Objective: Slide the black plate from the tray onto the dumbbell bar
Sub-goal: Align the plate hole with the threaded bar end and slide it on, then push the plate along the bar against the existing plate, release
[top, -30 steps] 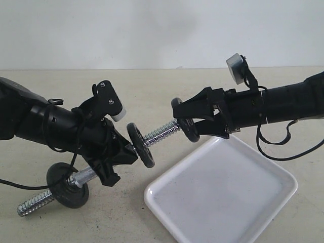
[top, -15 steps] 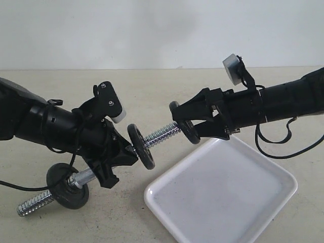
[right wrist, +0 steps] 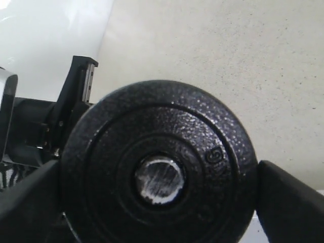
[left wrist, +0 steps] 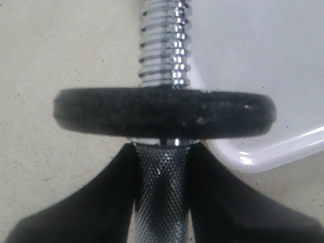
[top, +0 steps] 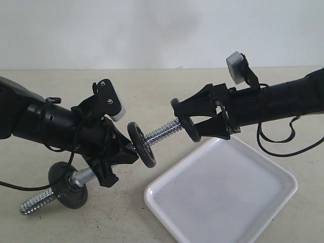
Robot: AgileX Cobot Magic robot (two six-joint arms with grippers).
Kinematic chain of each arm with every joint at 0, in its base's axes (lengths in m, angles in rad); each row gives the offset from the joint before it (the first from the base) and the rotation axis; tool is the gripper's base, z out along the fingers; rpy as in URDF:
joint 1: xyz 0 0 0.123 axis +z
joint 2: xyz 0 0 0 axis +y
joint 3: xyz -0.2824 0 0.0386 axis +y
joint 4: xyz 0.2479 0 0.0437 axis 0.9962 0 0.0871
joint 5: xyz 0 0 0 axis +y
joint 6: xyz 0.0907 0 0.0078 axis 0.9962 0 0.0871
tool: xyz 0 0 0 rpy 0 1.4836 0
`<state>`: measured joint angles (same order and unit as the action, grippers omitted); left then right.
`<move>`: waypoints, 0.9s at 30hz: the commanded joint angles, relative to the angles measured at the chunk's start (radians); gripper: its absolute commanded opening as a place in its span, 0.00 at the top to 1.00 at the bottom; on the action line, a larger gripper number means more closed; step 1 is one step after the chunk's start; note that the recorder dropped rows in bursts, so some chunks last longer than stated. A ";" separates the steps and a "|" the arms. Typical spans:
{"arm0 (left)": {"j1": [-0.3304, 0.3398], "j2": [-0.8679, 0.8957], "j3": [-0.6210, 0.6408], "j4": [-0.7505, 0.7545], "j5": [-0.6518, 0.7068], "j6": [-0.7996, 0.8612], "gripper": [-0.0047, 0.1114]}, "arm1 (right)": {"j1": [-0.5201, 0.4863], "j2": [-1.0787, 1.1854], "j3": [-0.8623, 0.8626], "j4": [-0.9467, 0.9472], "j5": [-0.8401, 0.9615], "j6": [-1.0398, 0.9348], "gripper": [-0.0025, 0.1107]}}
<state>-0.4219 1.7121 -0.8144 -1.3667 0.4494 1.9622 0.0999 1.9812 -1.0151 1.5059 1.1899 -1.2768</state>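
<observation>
Plate (right wrist: 163, 126) inside right gripper (top: 185, 120)

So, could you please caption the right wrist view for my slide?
Right pincer holds the black plate with the bar's end showing in its hole.

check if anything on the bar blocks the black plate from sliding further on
Nothing visible does. The black plate, in the right gripper, has the bar tip in its hole; the threads run bare up to the plate already mounted.
</observation>
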 commanded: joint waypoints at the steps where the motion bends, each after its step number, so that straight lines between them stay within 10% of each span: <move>1: -0.007 -0.068 -0.026 -0.065 0.089 0.020 0.92 | 0.002 -0.015 -0.012 0.057 0.031 -0.005 0.98; 27: -0.007 -0.068 -0.026 -0.065 0.098 0.020 0.92 | 0.139 -0.015 -0.012 0.187 0.031 -0.068 0.98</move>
<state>-0.4219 1.6928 -0.8144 -1.3666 0.4534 1.9636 0.2196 1.9812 -1.0167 1.5829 1.1423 -1.3272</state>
